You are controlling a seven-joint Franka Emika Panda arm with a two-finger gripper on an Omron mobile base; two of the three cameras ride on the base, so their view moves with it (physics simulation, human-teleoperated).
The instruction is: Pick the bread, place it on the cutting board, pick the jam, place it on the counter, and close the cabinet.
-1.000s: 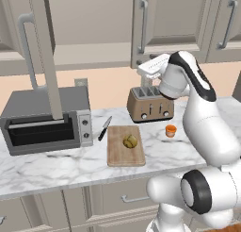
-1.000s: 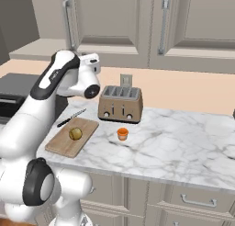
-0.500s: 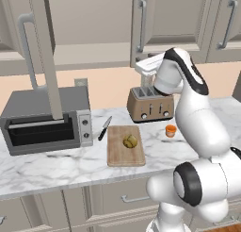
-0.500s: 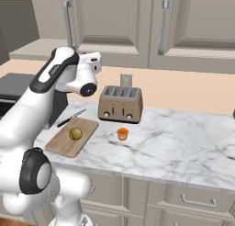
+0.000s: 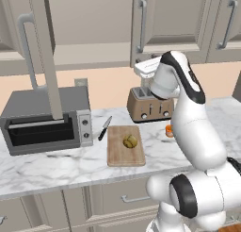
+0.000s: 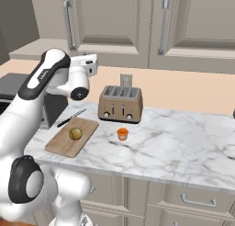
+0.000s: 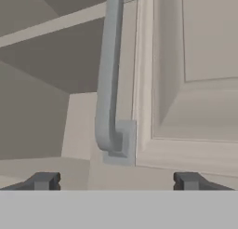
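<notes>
While the roll (image 5: 130, 141) sits on the board (image 5: 123, 155), a little toward its 1 o'clock corner, I read the jar (image 6: 122, 133) standing on the desk (image 6: 183, 142) just off the board's 3 o'clock side, apart from it and in front of the toaster (image 6: 120, 104). From the right base camera the roll lies at the board's middle and the jar is at its 3 o'clock, between the board and open marble.

At 9 o'clock of the scene in the left base camera, one cabinet door (image 5: 44, 52) stands swung out over the toaster oven (image 5: 44, 120), edge-on to me, its bar handle (image 5: 27, 47) facing left. A knife (image 5: 104, 128) lies on the marble between the oven and the board, at the board's 11 o'clock.

My end effector (image 5: 143, 68) is raised above the toaster, at cabinet-bottom height, pointed toward the closed doors behind. On the hand camera the two fingertips (image 7: 44, 180) stand wide apart with nothing between them, and the lower end of a grey bar handle (image 7: 109, 107) with its mounting foot shows at 12 o'clock between them, fixed to a panelled door (image 7: 195, 84). I cannot tell whether the tips are touching the door.
</notes>
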